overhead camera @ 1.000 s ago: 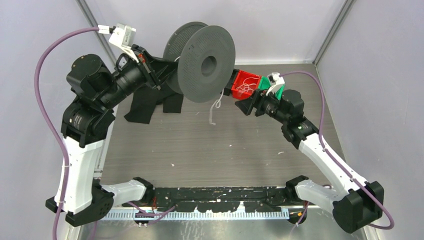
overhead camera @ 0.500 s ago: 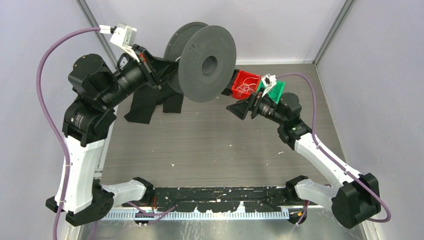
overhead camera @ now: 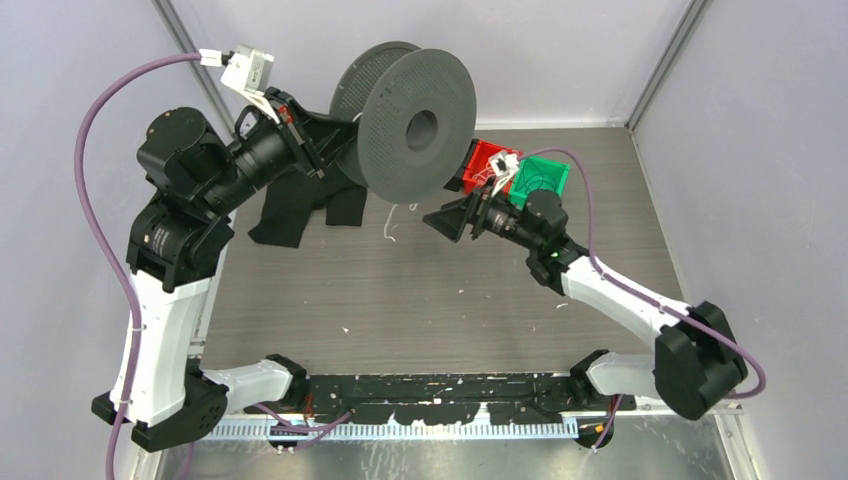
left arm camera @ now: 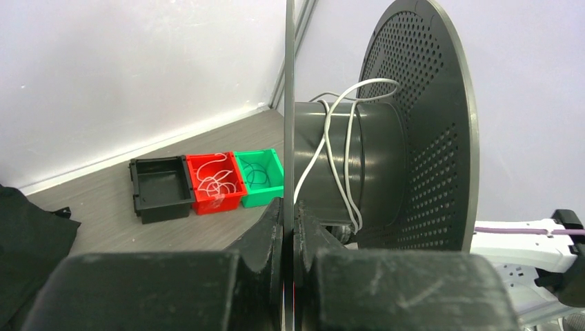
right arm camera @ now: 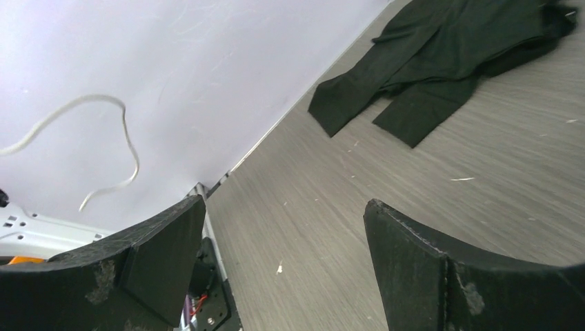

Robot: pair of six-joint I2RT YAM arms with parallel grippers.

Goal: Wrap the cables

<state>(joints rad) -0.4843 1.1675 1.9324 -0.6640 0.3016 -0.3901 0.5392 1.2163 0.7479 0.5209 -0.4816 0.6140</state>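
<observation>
While the left gripper (left arm camera: pixel 288 214) is clamped shut on the thin edge of a grey spool's (overhead camera: pixel 415 125) near disc, holding the spool in the air over the far left part of the table (overhead camera: pixel 400 300), the right gripper (overhead camera: pixel 445 218) hangs just right of and below the spool with its jaws spread wide and nothing between them. One white cable (left arm camera: pixel 338 158) is looped a few turns around the spool's hub, between the two perforated discs, the strands crossing each other loosely. Its free end (overhead camera: pixel 388 228) dangles below the spool, curling in the air just left of the right gripper; the right wrist view shows that end against the wall, apart from both fingers (right arm camera: pixel 159 255). More cables (left arm camera: pixel 215 181) lie in curly loops inside a red bin (left arm camera: pixel 221 204), which stands on the table at the far right. A black bin (left arm camera: pixel 162 207) touches its left side and a green bin (left arm camera: pixel 265 196) its right side, the three in one row; the green one holds thin dark wires (left arm camera: pixel 256 172). From above, the spool and the right arm hide part of the red and black bins. A black cloth (overhead camera: pixel 300 205) lies crumpled on the table at the far left, under the left arm and the spool.
</observation>
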